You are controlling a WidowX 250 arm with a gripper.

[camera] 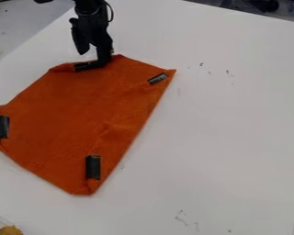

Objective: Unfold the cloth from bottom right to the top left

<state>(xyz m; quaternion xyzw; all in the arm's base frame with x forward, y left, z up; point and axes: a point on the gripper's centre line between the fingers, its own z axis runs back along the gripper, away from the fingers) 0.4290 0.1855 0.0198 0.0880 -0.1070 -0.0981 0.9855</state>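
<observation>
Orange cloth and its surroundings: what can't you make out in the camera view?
In the camera view:
Underside of the cloth: hidden by its upper surface.
Whether the gripper holds it: black on black, too small.
Yellowish-brown thing, bottom left: cut off by the bottom edge.
Dark things, top right: cut off by the top edge.
</observation>
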